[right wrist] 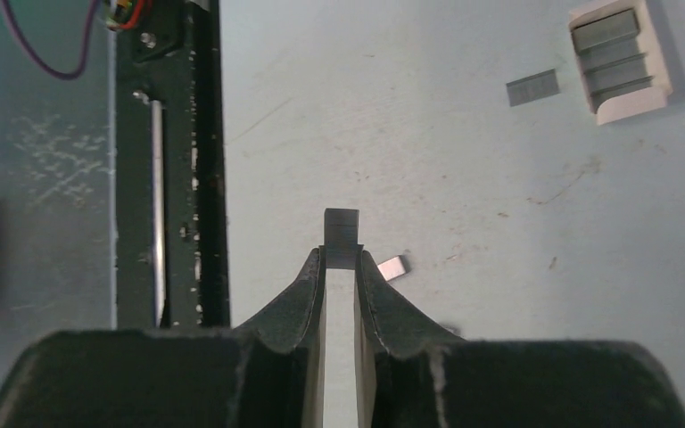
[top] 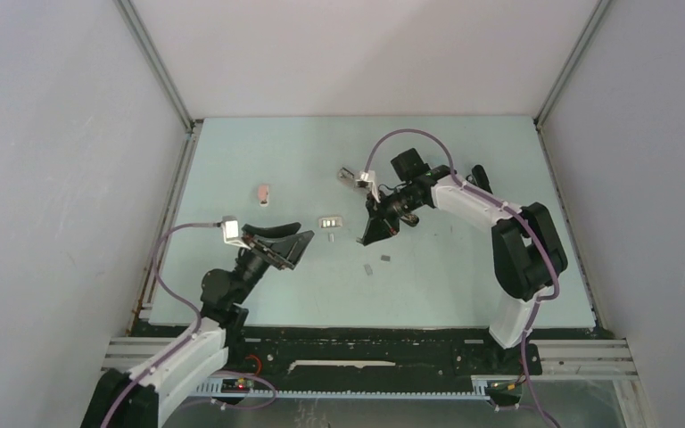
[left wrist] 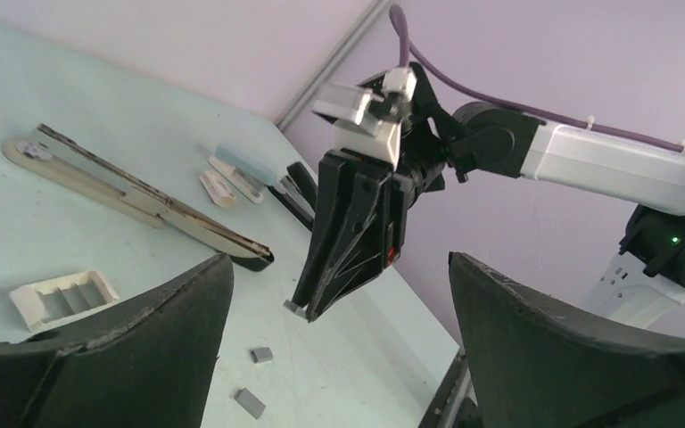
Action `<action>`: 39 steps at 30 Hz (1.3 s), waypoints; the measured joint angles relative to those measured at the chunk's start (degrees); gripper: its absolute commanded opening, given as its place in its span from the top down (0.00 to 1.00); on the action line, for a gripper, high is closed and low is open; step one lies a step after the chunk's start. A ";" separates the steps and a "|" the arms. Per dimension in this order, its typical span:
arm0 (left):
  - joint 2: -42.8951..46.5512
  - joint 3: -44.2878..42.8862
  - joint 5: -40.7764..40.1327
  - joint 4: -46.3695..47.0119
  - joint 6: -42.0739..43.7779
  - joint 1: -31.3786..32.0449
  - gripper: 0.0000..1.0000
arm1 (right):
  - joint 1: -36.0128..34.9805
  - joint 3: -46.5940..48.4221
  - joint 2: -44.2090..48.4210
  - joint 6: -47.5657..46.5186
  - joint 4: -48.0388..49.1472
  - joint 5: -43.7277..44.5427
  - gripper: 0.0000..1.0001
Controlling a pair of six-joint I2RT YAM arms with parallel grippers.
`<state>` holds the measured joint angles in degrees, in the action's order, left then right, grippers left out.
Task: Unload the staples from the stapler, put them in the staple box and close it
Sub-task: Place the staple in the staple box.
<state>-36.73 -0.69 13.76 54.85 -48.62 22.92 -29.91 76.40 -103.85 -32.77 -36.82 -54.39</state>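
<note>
In the right wrist view the right gripper [right wrist: 341, 260] has its jaws drawn close and pinches a short grey staple strip [right wrist: 342, 230] at the very tips, with half of the strip poking out beyond them. Loose staples [right wrist: 392, 267] lie on the pale blue table [right wrist: 464, 169]: 1 bit is just right of the fingertips and 1 strip is farther ahead to the right, beside a white staple tray [right wrist: 631, 107] that holds 3 rows. In the top view the left gripper [top: 304, 231] sits well to the left of the right gripper with its jaws spread wide and nothing between them. The tray lies between the 2 grippers, 2 loose bits lie just on the near side of the right gripper's tips, and a pink-white piece [top: 264, 193] is beyond the left jaws. In the left wrist view the left gripper's dark fingers [left wrist: 143, 343] frame the right gripper, which points down at a shallow slant towards the table. The pinched strip is held clear of the surface. The stapler [left wrist: 134, 192] lies flat, long and slim, to the left of the right gripper's tips, with its black end nearest them but apart. A light-blue stapler [left wrist: 243, 163] and a black stapler [left wrist: 296, 189] lie past it, and 2 loose bits rest between the left fingers.
</note>
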 measured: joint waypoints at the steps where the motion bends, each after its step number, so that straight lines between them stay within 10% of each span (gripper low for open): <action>1: -2.14 0.00 0.20 1.88 -0.42 0.37 0.04 | 0.39 -0.52 0.44 0.50 -0.02 -1.03 0.83; 11: -22.23 -0.20 1.49 19.47 -4.24 3.96 0.00 | 3.15 -2.86 2.43 4.48 0.42 -9.22 0.83; 39: -29.70 -3.96 -3.34 24.55 -4.37 10.84 0.00 | 7.28 -3.63 2.91 9.01 2.38 -16.79 0.83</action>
<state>-66.43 -4.64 10.41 79.40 -52.99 33.76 -22.63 72.77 -100.95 -23.77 -34.44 -71.18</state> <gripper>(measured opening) 0.996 0.181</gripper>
